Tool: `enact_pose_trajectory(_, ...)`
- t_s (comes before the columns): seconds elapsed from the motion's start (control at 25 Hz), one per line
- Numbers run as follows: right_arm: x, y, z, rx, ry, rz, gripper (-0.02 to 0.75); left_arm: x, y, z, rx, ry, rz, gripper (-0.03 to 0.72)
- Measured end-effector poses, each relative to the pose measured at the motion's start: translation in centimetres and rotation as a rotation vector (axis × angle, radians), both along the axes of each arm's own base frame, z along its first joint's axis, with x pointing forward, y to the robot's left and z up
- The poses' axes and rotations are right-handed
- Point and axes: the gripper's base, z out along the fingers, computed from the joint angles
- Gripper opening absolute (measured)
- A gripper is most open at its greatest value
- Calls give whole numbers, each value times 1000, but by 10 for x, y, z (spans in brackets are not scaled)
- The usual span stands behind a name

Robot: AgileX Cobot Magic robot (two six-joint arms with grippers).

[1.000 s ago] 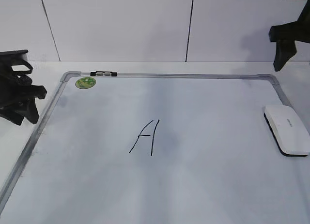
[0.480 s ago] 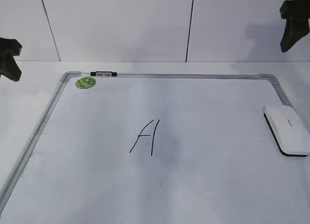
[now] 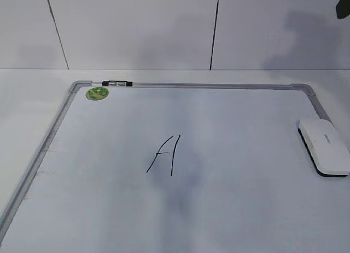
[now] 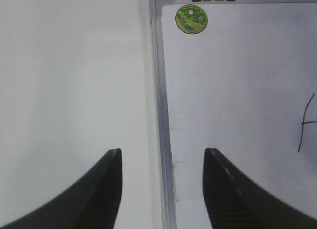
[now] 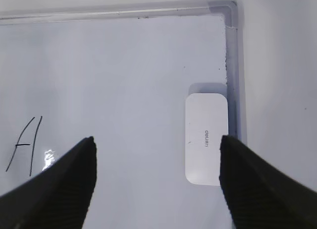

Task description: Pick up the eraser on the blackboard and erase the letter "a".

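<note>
- A white table [image 3: 33, 83] stands before a white wall [image 3: 136, 28], and the board [image 3: 191, 86] lies flat on it.
- The eraser [image 3: 324, 147] lies on the board's right side, just beside the right frame, about halfway between near and far.
- Its long side runs near to far, along the frame.
- The only letter [image 3: 164, 154] is tall and pointed, in the middle of the board, well to the left of the eraser. No small round "a" shows.
- The right gripper [image 5: 156, 164] hangs high above with its fingers spread wide and empty. The eraser shows between them, close to the right one.
- The right arm is much nearer, so I think it should go down and grab the long sides.
- The left gripper [image 4: 162, 162] is spread and empty too, over the board's left frame, far from the eraser.
- A green sticker [image 3: 97, 93] sits in the far left corner.
</note>
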Motion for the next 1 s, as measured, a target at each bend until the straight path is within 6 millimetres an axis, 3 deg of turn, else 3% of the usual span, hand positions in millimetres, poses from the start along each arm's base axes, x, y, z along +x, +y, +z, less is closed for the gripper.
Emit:
enact_pose_trajectory(0.2, -32, 1, 16, 39, -50, 22, 593, -43, 3, 26, 4, -37, -11, 465)
enact_pose_trajectory(0.4, -75, 0, 28, 48, -111, 42, 593, -80, 2, 44, -4, -89, -33, 481)
enact_pose_trajectory(0.6, -109, 0, 23, 54, -123, 60, 593, -111, -3, 55, -17, -136, -84, 484)
enact_pose_trajectory(0.76, -139, -3, 16, 60, -140, 63, 593, -137, -2, 57, -8, -183, -116, 484)
enact_pose_trajectory(1.0, -185, -5, 11, 97, -198, 87, 592, -179, 5, 44, -22, -225, -136, 484)
